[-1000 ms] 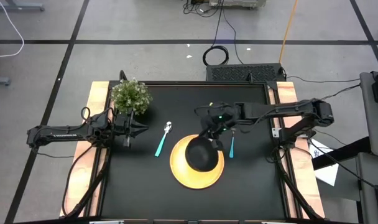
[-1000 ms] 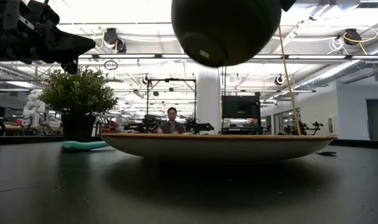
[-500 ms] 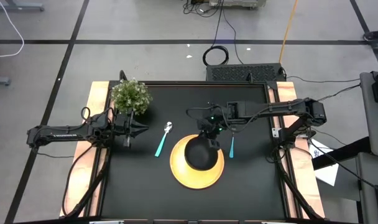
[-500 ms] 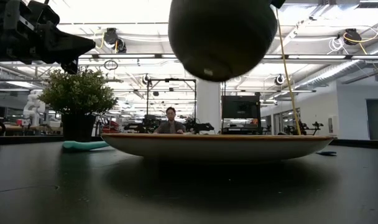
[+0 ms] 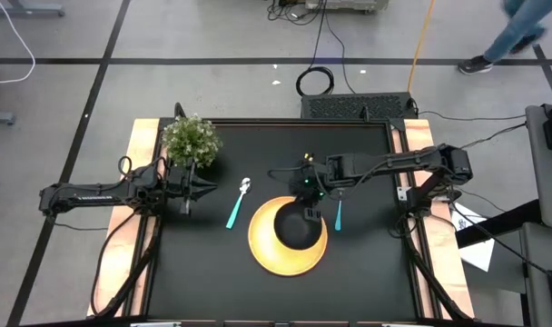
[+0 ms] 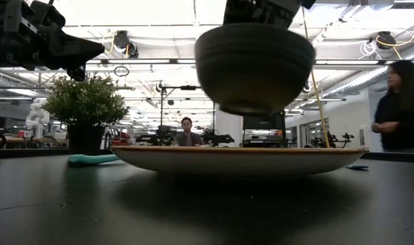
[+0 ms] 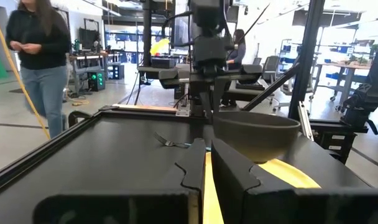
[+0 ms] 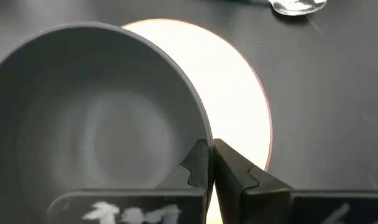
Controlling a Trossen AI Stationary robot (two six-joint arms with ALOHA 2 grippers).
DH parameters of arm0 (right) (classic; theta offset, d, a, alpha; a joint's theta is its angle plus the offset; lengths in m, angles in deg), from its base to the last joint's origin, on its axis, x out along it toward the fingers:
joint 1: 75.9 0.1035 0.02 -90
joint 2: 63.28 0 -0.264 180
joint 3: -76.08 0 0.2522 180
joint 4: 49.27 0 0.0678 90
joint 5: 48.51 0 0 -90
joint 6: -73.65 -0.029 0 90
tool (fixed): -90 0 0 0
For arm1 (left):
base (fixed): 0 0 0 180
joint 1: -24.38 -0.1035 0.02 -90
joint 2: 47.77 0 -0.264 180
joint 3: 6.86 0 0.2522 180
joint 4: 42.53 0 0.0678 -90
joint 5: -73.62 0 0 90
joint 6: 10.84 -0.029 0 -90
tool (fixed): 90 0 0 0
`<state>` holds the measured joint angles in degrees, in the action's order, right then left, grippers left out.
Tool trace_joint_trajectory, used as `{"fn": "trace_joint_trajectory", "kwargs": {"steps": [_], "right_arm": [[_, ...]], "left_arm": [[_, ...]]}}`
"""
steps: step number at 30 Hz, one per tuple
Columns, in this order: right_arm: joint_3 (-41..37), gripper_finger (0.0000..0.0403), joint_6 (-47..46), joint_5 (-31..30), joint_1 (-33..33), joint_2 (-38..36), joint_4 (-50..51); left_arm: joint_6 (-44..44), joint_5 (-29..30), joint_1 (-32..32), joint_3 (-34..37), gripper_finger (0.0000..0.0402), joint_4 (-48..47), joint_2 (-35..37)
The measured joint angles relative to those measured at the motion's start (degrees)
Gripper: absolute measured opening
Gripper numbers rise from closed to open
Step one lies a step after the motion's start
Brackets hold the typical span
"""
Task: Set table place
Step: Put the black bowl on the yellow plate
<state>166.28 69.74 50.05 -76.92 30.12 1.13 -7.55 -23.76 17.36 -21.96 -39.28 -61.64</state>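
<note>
A round yellow plate (image 5: 269, 243) lies flat on the black table (image 5: 203, 263), near its middle. Just above it hangs a black bowl (image 6: 255, 68), level with its mouth up, and my right gripper (image 8: 209, 145) is shut on it. A teal-handled spoon (image 5: 237, 207) lies left of the plate and a teal-handled fork (image 5: 339, 215) right of it, both flat on the table. My left gripper (image 5: 187, 193) waits shut at the table's left side, held level beside the plant, touching nothing. My right gripper holds the bowl by its rim (image 8: 203, 134), on the side toward the table's far edge, with one finger inside the bowl and one outside. The fingers slant down from the far right. The bowl hangs upright and level, clear of the plate (image 6: 237, 160) under it.
A small bushy potted plant (image 5: 192, 139) stands at the table's far left corner, close to my left arm. Bare black tabletop lies in front of the plate. A person (image 6: 400, 105) walks in the room past the table's right side.
My right gripper has tipped further downward and sunk a little over the plate. The bowl, tilted before, has swung level with its mouth up and now hangs lower, closer to the plate. A person has walked into view beyond the table.
</note>
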Motion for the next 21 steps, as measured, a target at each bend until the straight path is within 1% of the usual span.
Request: {"fn": "trace_joint_trajectory", "kwargs": {"steps": [7, 13, 21], "right_arm": [[0.0, 0.0000, -0.8, 0.1, 0.0, 3.0, -0.1], [0.0, 0.0000, -1.0, 0.5, 0.0, 3.4, -1.9], [0.0, 0.0000, -2.5, 0.5, 0.0, 4.8, -1.9]], "left_arm": [[0.1, 0.0, 0.0, 0.0, 0.0033, 0.5, 0.0], [0.2, 0.0, 0.0, 0.0, 0.0033, 0.5, 0.0], [0.2, 0.0, 0.0, 0.0, 0.0033, 0.5, 0.0]]}}
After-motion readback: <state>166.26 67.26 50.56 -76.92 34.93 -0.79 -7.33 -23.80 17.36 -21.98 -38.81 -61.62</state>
